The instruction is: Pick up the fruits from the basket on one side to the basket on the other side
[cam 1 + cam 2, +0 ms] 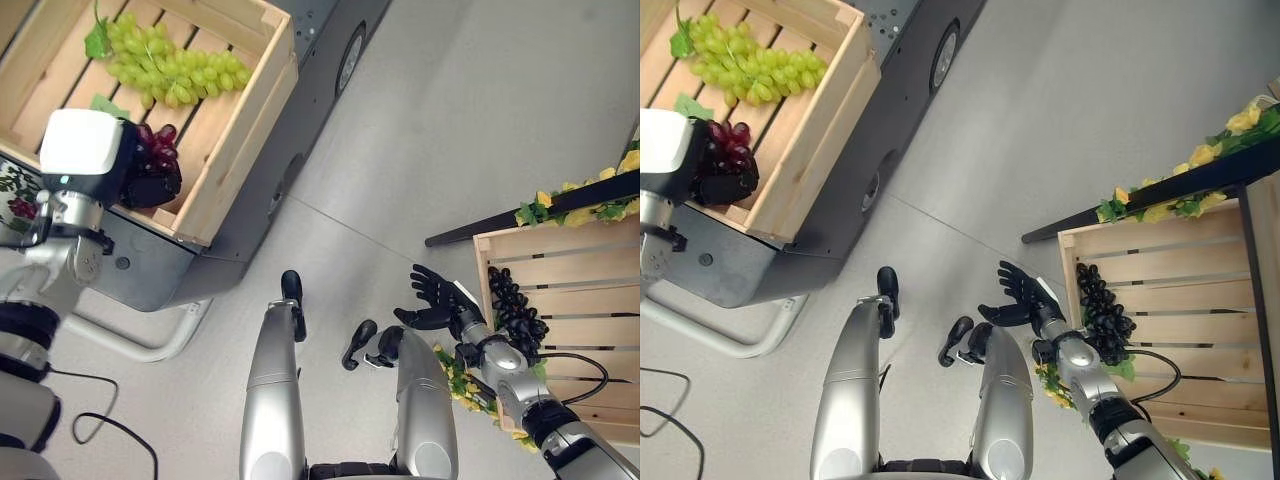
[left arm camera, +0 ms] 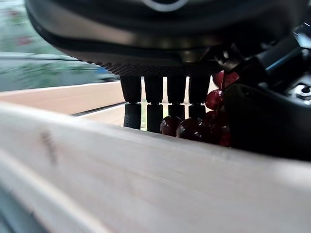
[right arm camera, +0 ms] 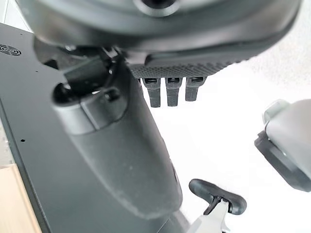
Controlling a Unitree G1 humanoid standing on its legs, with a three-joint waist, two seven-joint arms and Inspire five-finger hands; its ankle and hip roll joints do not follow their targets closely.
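Left hand [image 1: 150,175] grips red grapes [image 1: 160,150] over near edge of left crate [image 1: 235,130] w/ green grapes [image 1: 170,60] — right hand [image 1: 435,300] open, empty, black grapes [image 1: 515,310] just beside it.

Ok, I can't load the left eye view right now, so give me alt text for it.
The left hand grips a bunch of red grapes inside the wooden crate at upper left, where green grapes also lie. The right hand hangs open and empty over the floor, beside a second crate holding dark grapes.
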